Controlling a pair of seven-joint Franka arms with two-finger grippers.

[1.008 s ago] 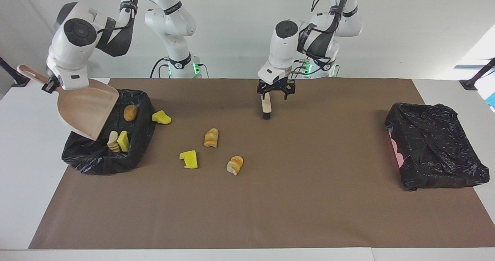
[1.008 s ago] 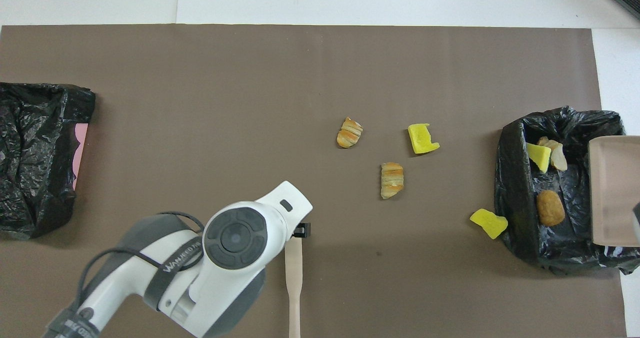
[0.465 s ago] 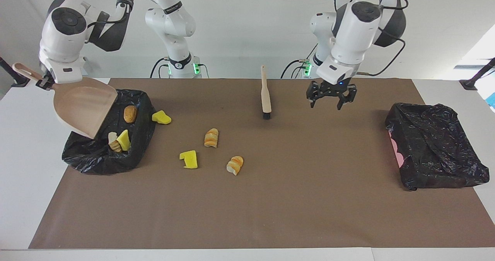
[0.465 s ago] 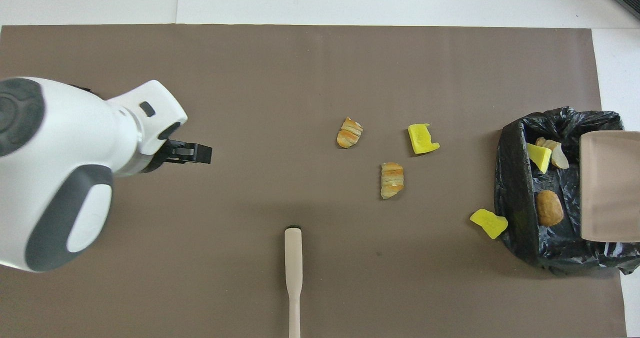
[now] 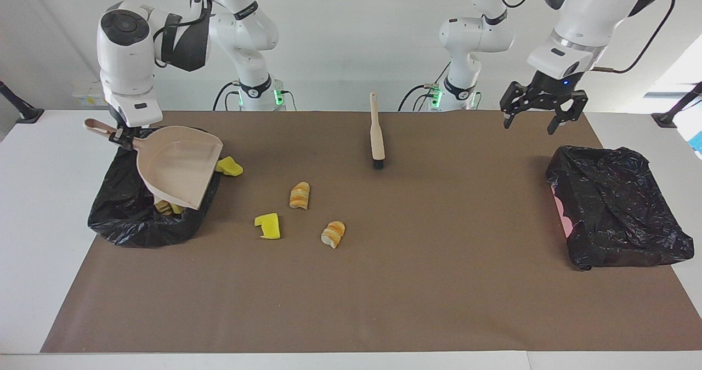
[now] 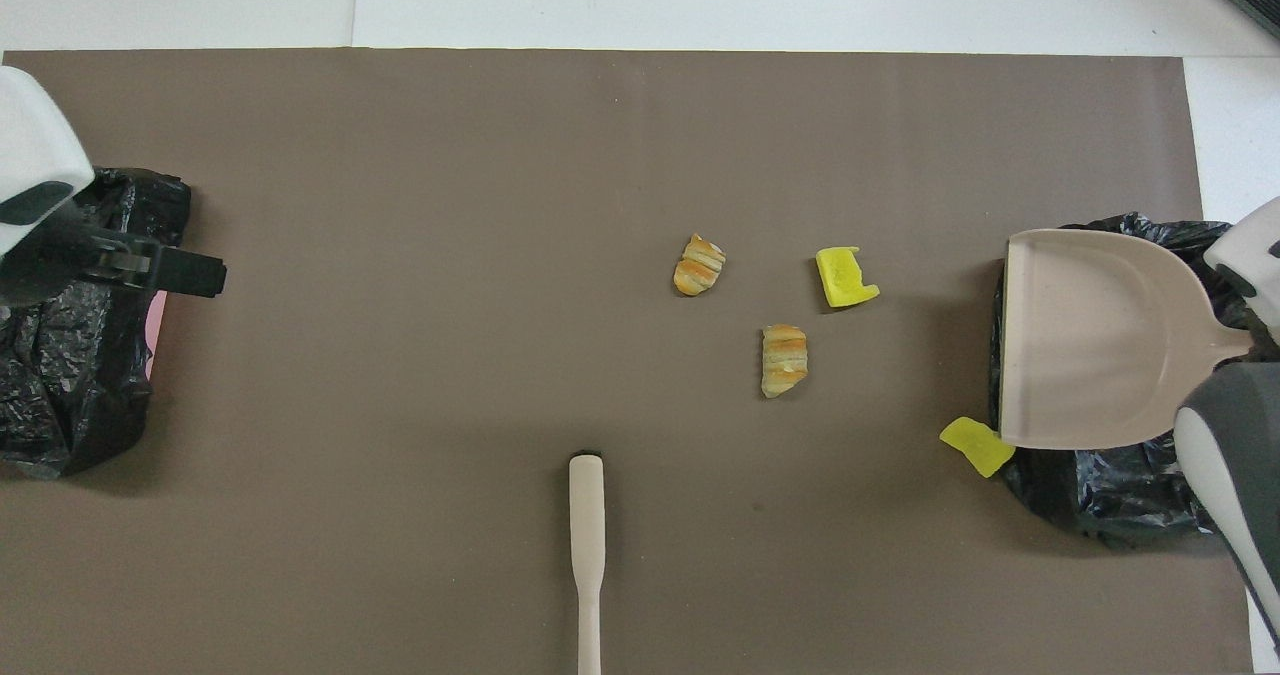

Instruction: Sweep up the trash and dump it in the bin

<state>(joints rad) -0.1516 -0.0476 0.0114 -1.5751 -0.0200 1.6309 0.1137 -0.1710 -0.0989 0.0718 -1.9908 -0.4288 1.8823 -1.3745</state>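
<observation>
The surface (image 5: 384, 304) carries a lined bin (image 5: 118, 222) at the right arm's end. The dustpan (image 5: 178, 164), gripped at its handle by the right claw (image 5: 122, 137), hangs tilted over that bin. The left claw (image 5: 543, 111) hangs with fingers spread, empty. Four trash scraps (image 5: 269, 226) lie beside the bin; others sit inside.

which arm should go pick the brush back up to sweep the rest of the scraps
Left, probably. Its end effector is open and empty in the air near the spare bag, while the right end effector holds the dustpan over the bin. The brush lies free mid-table.
</observation>
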